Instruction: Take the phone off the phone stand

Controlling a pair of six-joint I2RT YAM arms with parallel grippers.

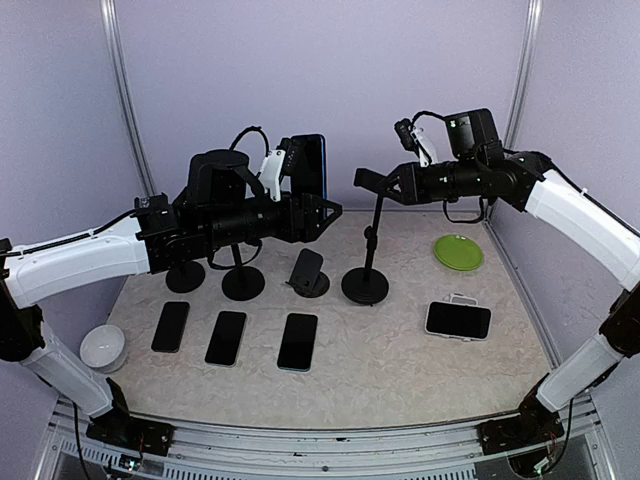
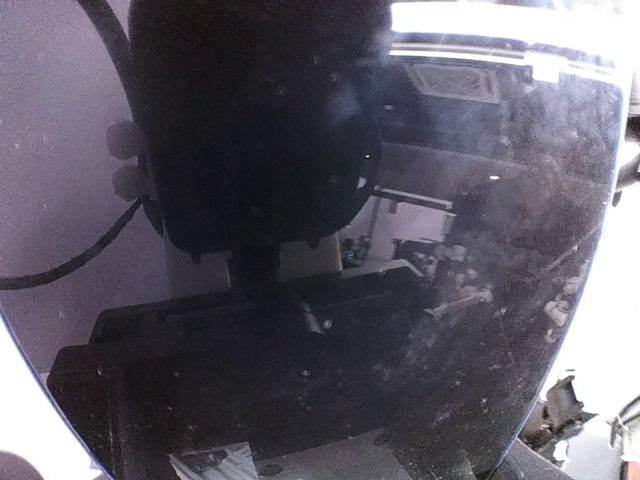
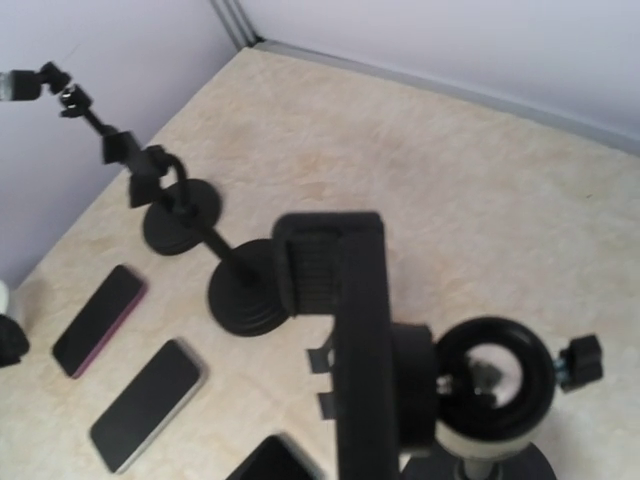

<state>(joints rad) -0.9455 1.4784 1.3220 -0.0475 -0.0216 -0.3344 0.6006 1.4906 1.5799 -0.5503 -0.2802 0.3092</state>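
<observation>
Phone [image 1: 308, 165]: upright, raised over desk [image 1: 400, 350], just above left gripper [image 1: 322, 212]; screen fills left wrist view.
Phone stand [image 1: 366, 283]: cradle apparently empty, right gripper [image 1: 385, 185] at its head.
Opening and hold of both: left gripping the phone, opening cannot tell; right, cannot tell either.
Risk: weak edge hold, phone slips, drops onto desk.

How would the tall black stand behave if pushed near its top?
The tall black stand would probably tip rather than slide: its pole is thin and its round base small. Its jointed head may also swivel.

High rear overview, left wrist against phone [image 2: 450, 300], right downward
</observation>
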